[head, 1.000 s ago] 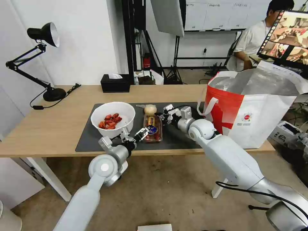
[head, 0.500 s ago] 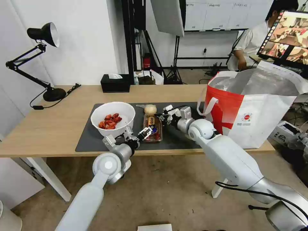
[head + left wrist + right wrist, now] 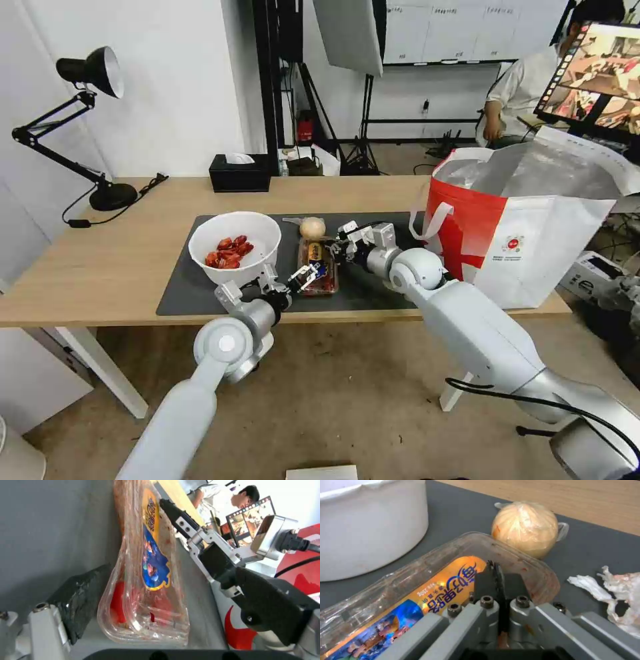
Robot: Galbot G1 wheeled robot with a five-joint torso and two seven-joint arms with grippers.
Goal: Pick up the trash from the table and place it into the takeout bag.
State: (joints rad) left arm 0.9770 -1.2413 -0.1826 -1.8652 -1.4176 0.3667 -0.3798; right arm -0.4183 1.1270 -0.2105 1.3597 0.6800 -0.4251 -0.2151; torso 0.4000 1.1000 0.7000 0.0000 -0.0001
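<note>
we've got both pincers on the clamshell tray: left pincer spread wide around its near end, right pincer pressed closed over its lid.

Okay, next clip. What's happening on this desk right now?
Both arms are working on the clear plastic clamshell tray lying on the dark grey mat. The left gripper is at its near end with fingers apart around the edge; the right gripper sits shut over the far end. The white round bowl, plastic-wrapped beige ball and large white-and-red takeout bag stand nearby.
</note>
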